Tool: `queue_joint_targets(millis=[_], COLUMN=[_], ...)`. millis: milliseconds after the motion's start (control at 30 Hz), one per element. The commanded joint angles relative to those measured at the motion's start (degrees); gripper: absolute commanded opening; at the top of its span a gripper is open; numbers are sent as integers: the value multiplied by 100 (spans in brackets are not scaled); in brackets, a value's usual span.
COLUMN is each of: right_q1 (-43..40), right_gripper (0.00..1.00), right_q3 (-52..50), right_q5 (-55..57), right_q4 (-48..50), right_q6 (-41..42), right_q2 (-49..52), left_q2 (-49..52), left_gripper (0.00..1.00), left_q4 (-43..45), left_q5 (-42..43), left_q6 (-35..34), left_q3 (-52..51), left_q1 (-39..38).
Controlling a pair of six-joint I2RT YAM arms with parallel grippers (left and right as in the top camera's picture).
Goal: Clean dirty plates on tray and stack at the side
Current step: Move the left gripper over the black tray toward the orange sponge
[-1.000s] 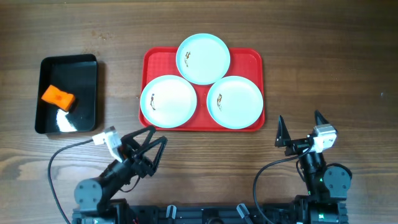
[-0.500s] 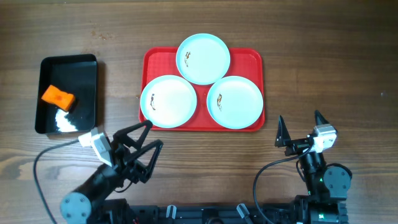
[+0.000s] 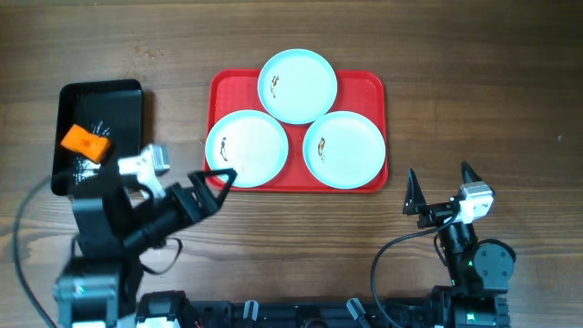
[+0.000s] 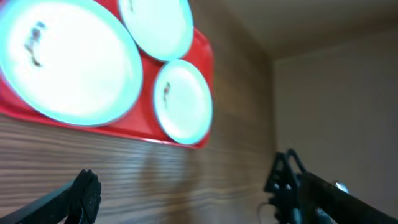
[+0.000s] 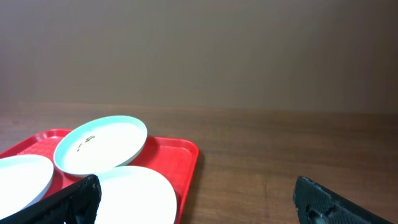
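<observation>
Three pale-blue plates lie on the red tray (image 3: 369, 87): one at the back (image 3: 298, 86), one front left (image 3: 247, 148), one front right (image 3: 343, 149). Each has a small printed figure. My left gripper (image 3: 219, 182) is open and empty, raised, with its tips over the tray's front-left edge beside the front-left plate. Its wrist view shows the plates (image 4: 62, 62) on the tray (image 4: 93, 121) beyond the gripper (image 4: 186, 196). My right gripper (image 3: 440, 187) is open and empty, above the table right of the tray's front corner. Its wrist view shows plates (image 5: 102, 144) on the tray (image 5: 180, 155).
A black bin (image 3: 127, 109) stands left of the tray with an orange sponge (image 3: 84, 142) in it. The left arm's camera bracket overlaps the bin's near right corner. Bare wooden table (image 3: 474, 91) lies right of the tray.
My left arm has risen and swung left and forward, bringing its open fingers to the tray's front-left edge. The right arm and the plates have not moved.
</observation>
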Motion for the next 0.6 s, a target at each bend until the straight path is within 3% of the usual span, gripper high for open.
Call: queue_joint_targets(millis=[0,200,400,433,567], right_q1=[-22,-22,-22,-22,-22], right_gripper=[100,100,100,100,100], right_q3=[-15,-15,-15,-15,-15], right_q5=[79,79,79,79,79], right_q4=[20,20,20,20,20], right_q6=[-98,-98,-96,-101,-98], right_q2=[-31,-31,-31,-31,-31], left_q2=[396,424,658,820,1961], left_gripper=[100,100,100,99,100], left_q4=[-219,-382,-136,-284,-1757], left_q5=[-507,-236,-240,-448,-2804], left_q6=[772,772,138,151,136], left_q3=[785,811,1051,1226,2457], left_q1=[-22,-22,-22,-22,-26])
